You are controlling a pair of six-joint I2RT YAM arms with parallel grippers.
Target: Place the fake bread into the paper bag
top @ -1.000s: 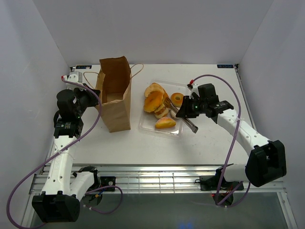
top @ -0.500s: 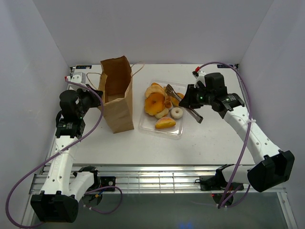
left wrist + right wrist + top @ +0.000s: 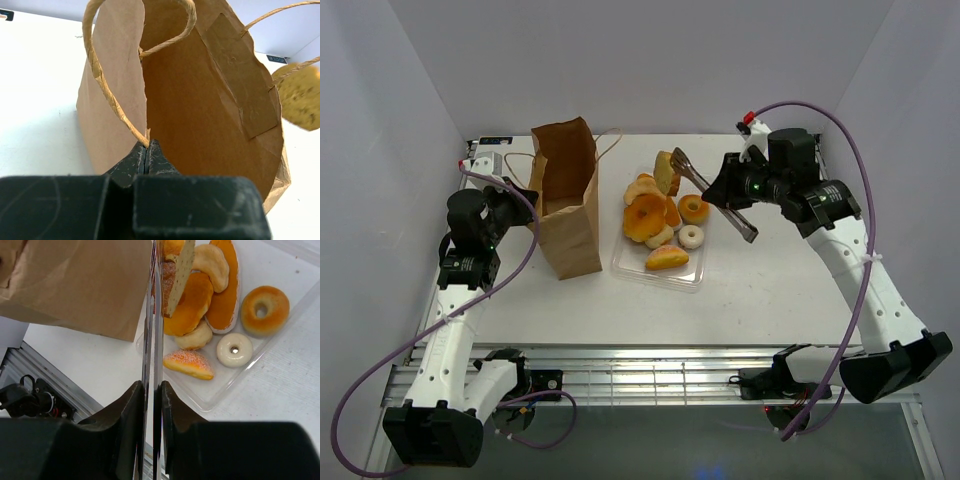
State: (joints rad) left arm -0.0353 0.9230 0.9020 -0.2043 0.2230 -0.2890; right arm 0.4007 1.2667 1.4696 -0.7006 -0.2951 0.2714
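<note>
White tabletop bore one clear tray and one brown bag, its left wall pinched tight by the left gripper. Within the last second the right gripper, clamped on the one pair of tongs, had lifted a slice of bread off the tray to hang above its far corner, beside the bag but not over it, so the carry looked half done. Left behind were one sugared wedge, two ring doughnuts and roughly four heaped buns, overlapped past sure counting.

claw clamped on tongs | tongs pinch bread slice | over tray | paper bag left
</note>
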